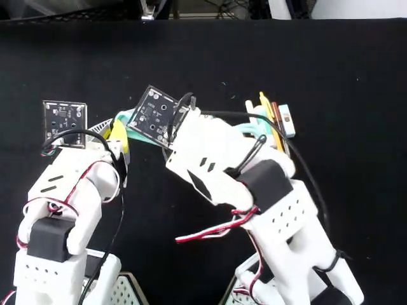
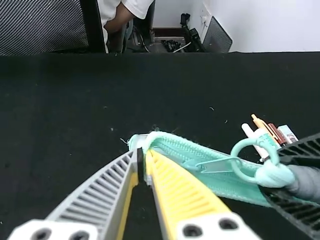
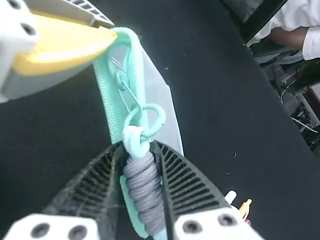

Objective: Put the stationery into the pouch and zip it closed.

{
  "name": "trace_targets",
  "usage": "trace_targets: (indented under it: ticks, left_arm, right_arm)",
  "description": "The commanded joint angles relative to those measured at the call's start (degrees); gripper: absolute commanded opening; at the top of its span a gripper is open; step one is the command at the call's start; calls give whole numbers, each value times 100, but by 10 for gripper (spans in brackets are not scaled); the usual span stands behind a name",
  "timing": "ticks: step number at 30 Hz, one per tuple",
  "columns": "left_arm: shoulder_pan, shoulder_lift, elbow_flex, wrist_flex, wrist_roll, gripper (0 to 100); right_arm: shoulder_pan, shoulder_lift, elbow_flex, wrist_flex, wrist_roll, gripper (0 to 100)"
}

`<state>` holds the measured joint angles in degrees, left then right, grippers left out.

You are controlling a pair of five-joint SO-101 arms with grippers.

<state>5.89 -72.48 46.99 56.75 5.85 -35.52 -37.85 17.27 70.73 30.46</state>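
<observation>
Stretching between both grippers, the mint-green fabric zip pouch (image 2: 200,157) is held up high over the black cloth table (image 1: 318,63), with its long axis running from one gripper to the other. The left gripper (image 2: 141,155), yellow and grey fingers, is pinched together on the pouch's end corner and anchors it. The right gripper (image 3: 139,146), black ribbed fingers, is clamped on the grey braided cord (image 3: 142,190) tied to the mint ring pull (image 3: 150,120), which sits partway along the pouch on the zip line. Some pouch fabric carries on under the right gripper. The loose bundle of pens and small stationery (image 1: 275,117) lies on the table just past the pouch end away from the left gripper, outside the pouch, so loading looks not yet done. Cannot tell how far the zip is open. Judgement: the coming move turns on the zip axis, so any pull on the cord must run straight along the pouch, in line with the left gripper's hold. The right arm is nearer the stationery, though it is busy with the cord.
</observation>
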Motion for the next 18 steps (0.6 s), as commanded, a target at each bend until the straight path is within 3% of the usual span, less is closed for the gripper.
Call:
trace_targets:
  ticks: [1, 6, 13, 18]
  left_arm:
    - [-92, -9, 110, -396, -53, 30]
    - [-154, -18, 356, -484, -53, 30]
    - [-690, -53, 637, -492, -53, 30]
    - [-681, -53, 963, -527, -53, 30]
  right_arm:
    - [-44, -48, 40, -176, 53, 12]
    - [176, -312, 57, 431, 290, 12]
    - [1037, -1455, 119, 949, 554, 12]
    - [1125, -1798, 963, 818, 651, 12]
